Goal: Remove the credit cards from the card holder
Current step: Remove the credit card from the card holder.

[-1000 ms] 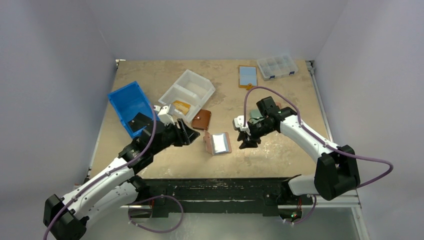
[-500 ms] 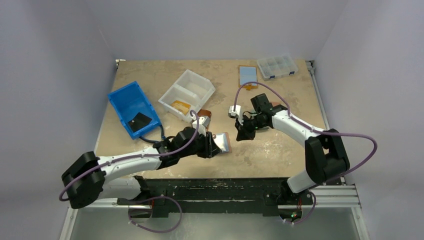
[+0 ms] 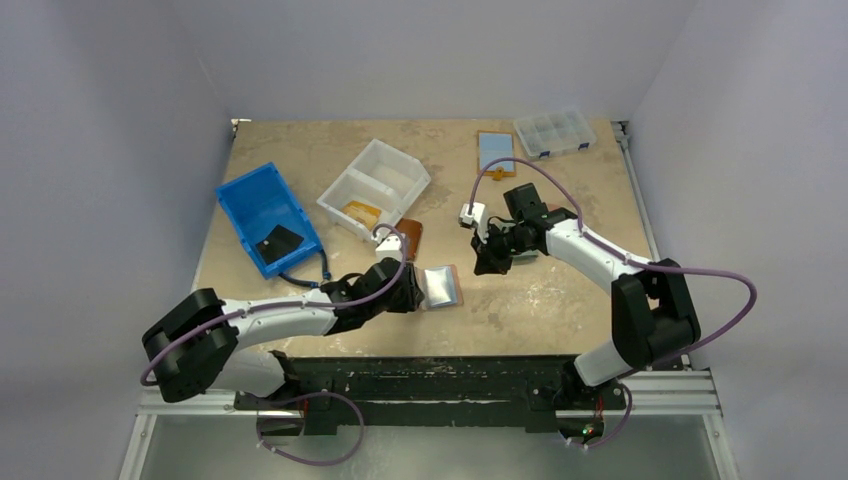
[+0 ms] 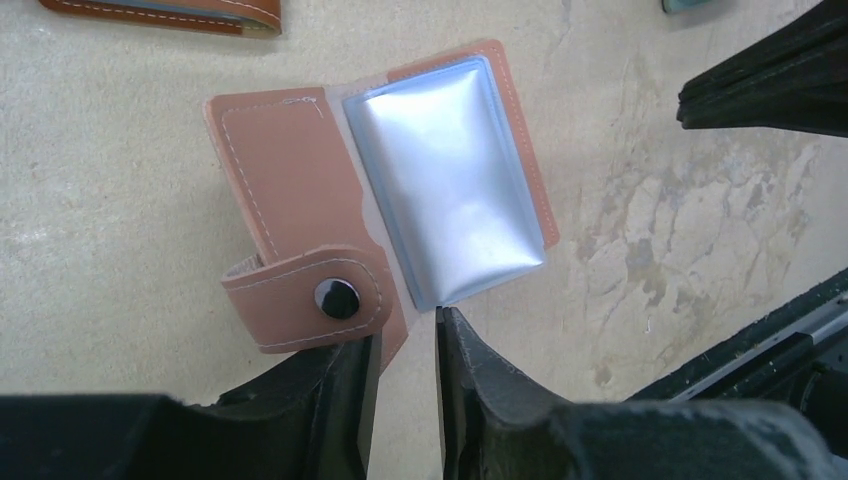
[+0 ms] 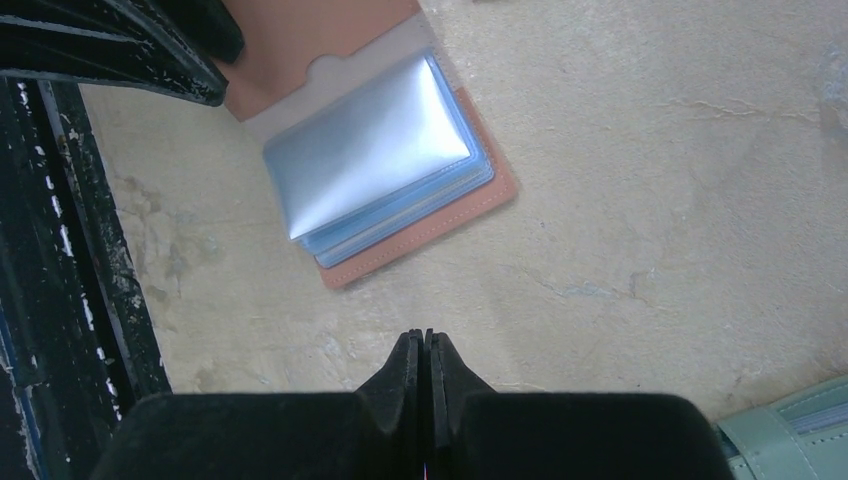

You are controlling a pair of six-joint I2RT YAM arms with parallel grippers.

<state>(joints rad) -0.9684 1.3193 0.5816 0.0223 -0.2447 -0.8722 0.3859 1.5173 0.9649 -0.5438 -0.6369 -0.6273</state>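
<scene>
The tan leather card holder [image 3: 443,287] lies open on the table, its snap strap [image 4: 315,297] folded over the left panel. Shiny plastic sleeves [image 4: 450,200] cover the right panel, and their light-blue edges show. My left gripper [image 3: 415,295] is at the holder's near edge. Its jaws [image 4: 405,335] stand a narrow gap apart, one fingertip against the strap panel and a corner of the flap between them. My right gripper [image 3: 490,262] hovers just right of the holder, shut [image 5: 427,335] on nothing.
A blue bin [image 3: 262,212] and a white divided bin [image 3: 375,185] stand at the back left. A brown wallet [image 3: 408,236] lies behind the holder. Another card case [image 3: 495,152] and a clear compartment box [image 3: 553,132] sit at the back. A green wallet [image 5: 790,435] lies under the right wrist.
The left arm moved right to the holder's near edge and its jaws narrowed. The right gripper closed and drew back a little to the right of the holder.
</scene>
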